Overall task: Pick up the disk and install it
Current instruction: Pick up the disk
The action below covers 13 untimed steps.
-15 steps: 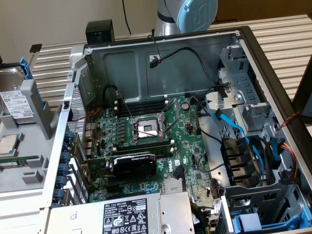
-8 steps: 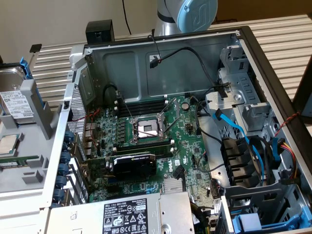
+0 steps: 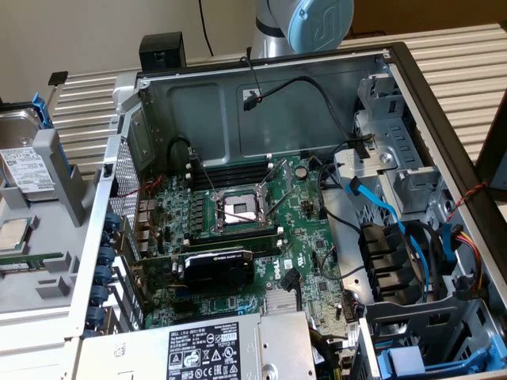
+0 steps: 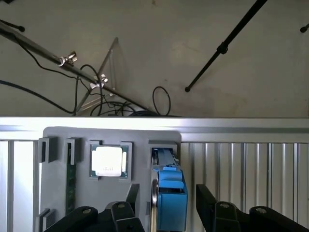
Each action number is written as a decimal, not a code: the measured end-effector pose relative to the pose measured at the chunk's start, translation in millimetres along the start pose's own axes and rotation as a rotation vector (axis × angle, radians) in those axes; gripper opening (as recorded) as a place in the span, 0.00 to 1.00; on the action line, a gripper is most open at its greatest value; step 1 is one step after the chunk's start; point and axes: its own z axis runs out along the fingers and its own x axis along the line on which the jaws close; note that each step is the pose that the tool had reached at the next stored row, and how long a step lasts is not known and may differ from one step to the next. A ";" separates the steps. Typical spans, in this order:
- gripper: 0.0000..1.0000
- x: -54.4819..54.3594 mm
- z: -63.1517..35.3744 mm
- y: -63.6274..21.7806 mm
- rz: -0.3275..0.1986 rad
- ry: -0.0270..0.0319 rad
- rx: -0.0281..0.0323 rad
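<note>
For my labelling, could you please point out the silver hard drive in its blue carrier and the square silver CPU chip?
Silver hard drive in blue plastic carrier (image 4: 171, 194): wrist view, on the blue carrier.
Square silver CPU chip (image 4: 108, 161): wrist view, centre of its face.

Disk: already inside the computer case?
No, the disk stands in the grey holder outside the computer case.

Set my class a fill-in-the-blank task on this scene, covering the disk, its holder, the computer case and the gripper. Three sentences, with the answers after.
1. The disk is clipped in a ____ plastic carrier.
2. It stands in a grey holder ____ the computer case.
3. The gripper has its jaws ____, with one finger on either side of the disk.
Missing words: blue; outside; open.
</note>
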 end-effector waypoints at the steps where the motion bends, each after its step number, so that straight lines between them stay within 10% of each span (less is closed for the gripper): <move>1: 0.58 0.0 0.5 0.0 0.000 0.0000 -0.0001; 13: 0.58 -3.1 1.5 0.1 0.000 0.0000 -0.0023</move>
